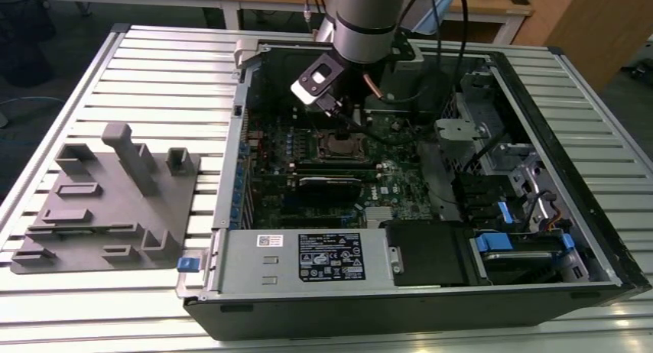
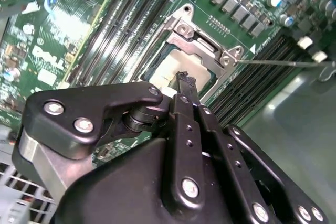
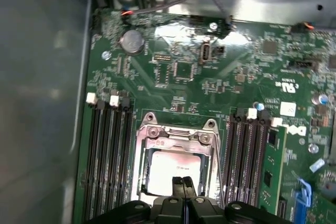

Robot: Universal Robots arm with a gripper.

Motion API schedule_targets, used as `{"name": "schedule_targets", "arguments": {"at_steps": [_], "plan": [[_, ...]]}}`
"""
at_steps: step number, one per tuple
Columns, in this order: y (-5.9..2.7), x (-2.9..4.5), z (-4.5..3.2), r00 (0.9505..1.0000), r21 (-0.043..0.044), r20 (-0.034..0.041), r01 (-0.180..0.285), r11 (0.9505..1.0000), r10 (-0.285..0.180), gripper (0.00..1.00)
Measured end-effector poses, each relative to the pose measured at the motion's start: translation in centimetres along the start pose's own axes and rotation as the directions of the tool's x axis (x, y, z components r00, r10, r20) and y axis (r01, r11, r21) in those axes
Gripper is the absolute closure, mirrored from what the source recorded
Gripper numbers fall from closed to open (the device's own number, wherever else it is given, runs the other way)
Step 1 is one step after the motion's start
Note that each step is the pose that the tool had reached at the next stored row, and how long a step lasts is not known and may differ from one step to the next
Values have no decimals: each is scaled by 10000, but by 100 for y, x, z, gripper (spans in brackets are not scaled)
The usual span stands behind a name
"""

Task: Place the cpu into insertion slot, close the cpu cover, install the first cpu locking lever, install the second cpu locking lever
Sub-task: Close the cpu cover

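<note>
The cpu (image 3: 175,165) lies flat in the insertion slot (image 3: 140,167) on the green board, its dull silver top showing; it is also seen in the second wrist view (image 2: 170,69). The cpu cover (image 3: 176,136) lies down around it as a silver frame (image 2: 202,43). A thin lever rod (image 2: 283,62) sticks out sideways from the socket's corner, away from the frame. My gripper (image 3: 183,183) hangs just above the chip's near edge, its fingers shut with nothing between them (image 2: 184,80). In the exterior view the gripper (image 1: 345,118) is above the socket (image 1: 340,147) inside the open computer case.
Long black memory slots (image 3: 107,156) flank the socket on both sides. A grey fixture tray (image 1: 102,208) lies on the slatted table at the exterior view's left. The power supply (image 1: 306,255) and drive cages (image 1: 510,215) crowd the case's near and right parts.
</note>
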State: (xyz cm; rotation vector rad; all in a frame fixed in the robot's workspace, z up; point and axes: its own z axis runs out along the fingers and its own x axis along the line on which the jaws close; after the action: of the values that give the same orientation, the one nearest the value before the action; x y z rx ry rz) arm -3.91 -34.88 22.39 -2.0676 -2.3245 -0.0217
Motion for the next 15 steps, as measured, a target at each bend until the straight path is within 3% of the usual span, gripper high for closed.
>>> {"name": "schedule_targets", "arguments": {"at_steps": [5,11,15], "plan": [[0,0,1,9958,29,7,914,9958,-914,89],[0,0,4,9807,63,9,1954,9807,-1954,89],[0,0,4,9793,65,9,2024,9793,-2024,89]]}}
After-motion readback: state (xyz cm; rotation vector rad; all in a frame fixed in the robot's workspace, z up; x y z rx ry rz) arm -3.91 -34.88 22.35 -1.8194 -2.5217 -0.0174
